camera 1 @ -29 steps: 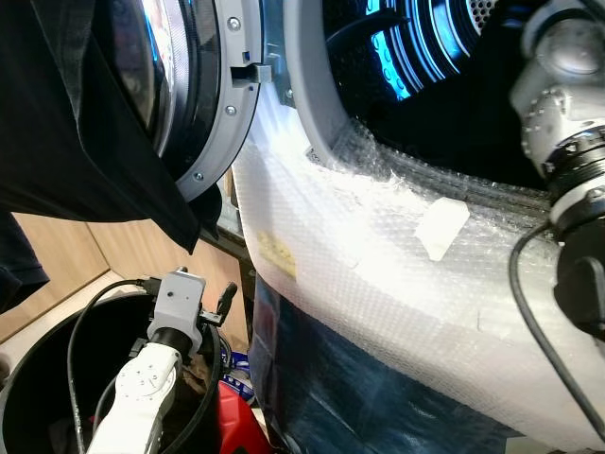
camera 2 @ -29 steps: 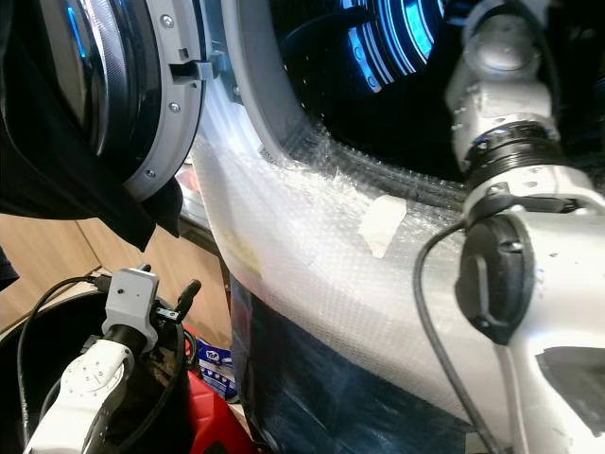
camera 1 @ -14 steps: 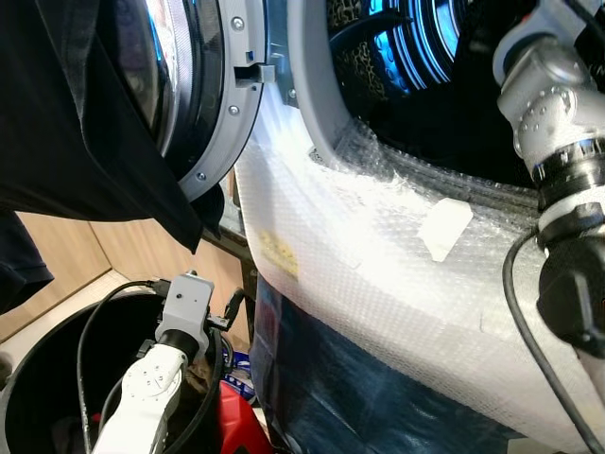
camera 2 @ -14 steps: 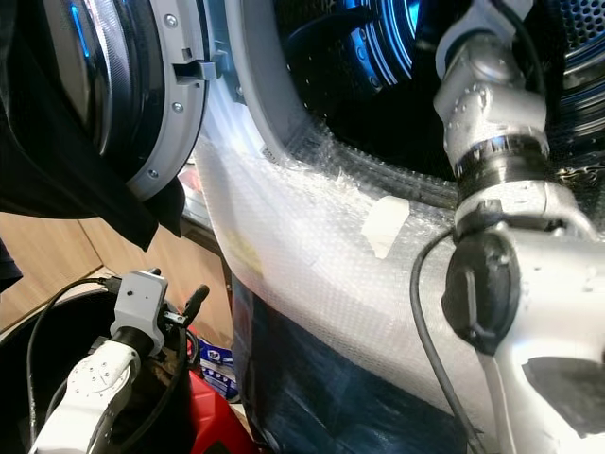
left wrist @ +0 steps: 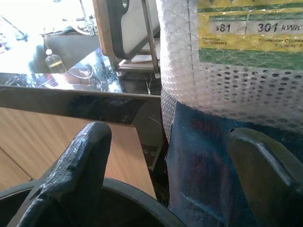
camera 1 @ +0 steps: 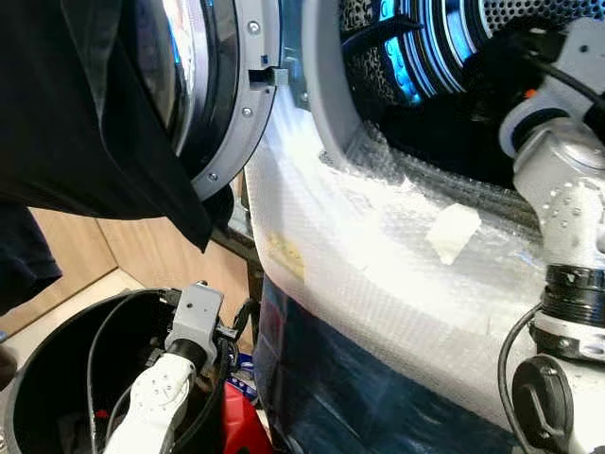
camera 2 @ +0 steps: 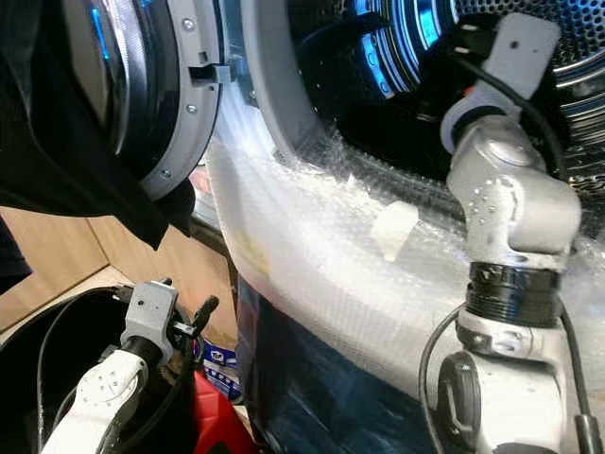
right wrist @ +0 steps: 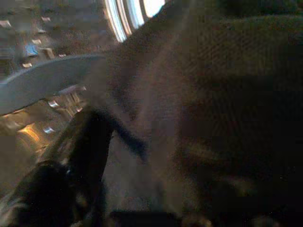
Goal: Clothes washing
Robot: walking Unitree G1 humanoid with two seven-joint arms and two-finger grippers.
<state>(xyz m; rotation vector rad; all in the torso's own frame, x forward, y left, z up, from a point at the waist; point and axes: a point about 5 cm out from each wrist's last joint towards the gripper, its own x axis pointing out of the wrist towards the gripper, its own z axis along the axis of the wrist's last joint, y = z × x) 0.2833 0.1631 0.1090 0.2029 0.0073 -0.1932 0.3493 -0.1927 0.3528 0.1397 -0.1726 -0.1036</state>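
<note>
The right claw point(right wrist: 109, 156) is reached deep inside the blue-lit perforated steel drum point(camera 2: 567, 38), dark garment point(right wrist: 213, 104) pressed against it; its grip cannot be told. The cloth should be pushed well past the drum's bubble-wrapped rim point(camera 1: 397, 236). The left claw point(left wrist: 165, 179) is spread apart, below the drum, over the round black basket point(camera 1: 38, 378).

A: Washer front point(camera 1: 378, 255): clear bubble wrap, dimpled, glossy. Drum point(camera 2: 567, 38): perforated metal, shiny.
B: Door ring point(camera 1: 248, 104): grey matt plastic. Draped garment point(camera 1: 85, 113): black matt cloth. Bucket point(camera 1: 38, 397): smooth black plastic.
</note>
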